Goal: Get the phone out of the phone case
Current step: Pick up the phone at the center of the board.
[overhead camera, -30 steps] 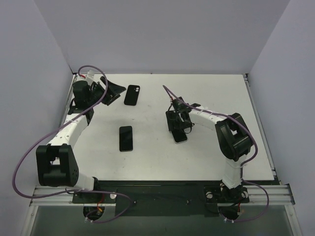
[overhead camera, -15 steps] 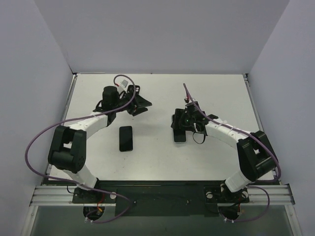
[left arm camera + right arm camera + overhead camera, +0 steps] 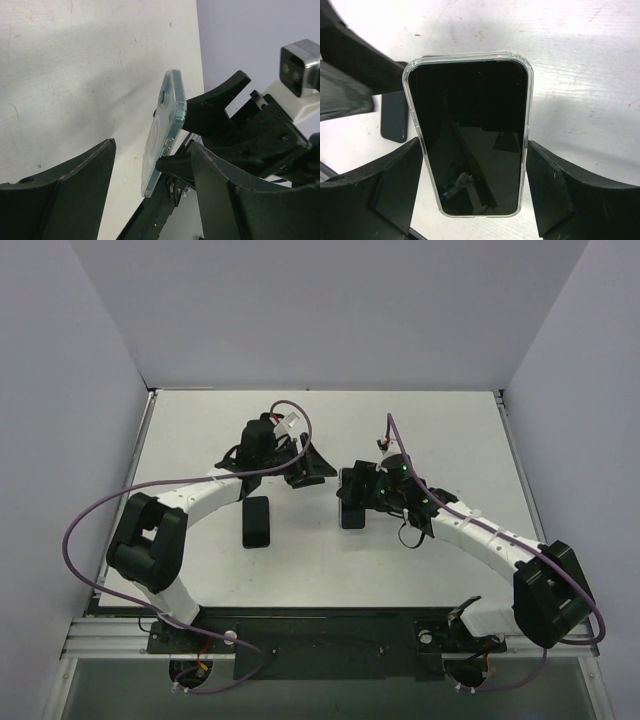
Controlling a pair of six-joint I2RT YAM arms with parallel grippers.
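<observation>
The phone in its clear case (image 3: pixel 470 135) has a dark screen and stands between my right gripper's (image 3: pixel 475 145) fingers, which are shut on its long edges. In the top view the right gripper (image 3: pixel 353 498) holds the cased phone (image 3: pixel 351 513) at the table's middle. In the left wrist view the cased phone (image 3: pixel 165 135) shows edge-on, its clear back facing left, raised off the table. My left gripper (image 3: pixel 150 150) is open with the phone's lower end just ahead of its fingertips, not touching it. In the top view the left gripper (image 3: pixel 316 468) sits just left of the phone.
A second dark phone (image 3: pixel 257 522) lies flat on the white table (image 3: pixel 450 430) left of centre, under the left forearm; it also shows in the right wrist view (image 3: pixel 395 120). Grey walls stand on three sides of the table.
The left arm swung toward the table's middle. The left gripper moved from the far left to beside the cased phone. The right gripper rose with the phone in it.
</observation>
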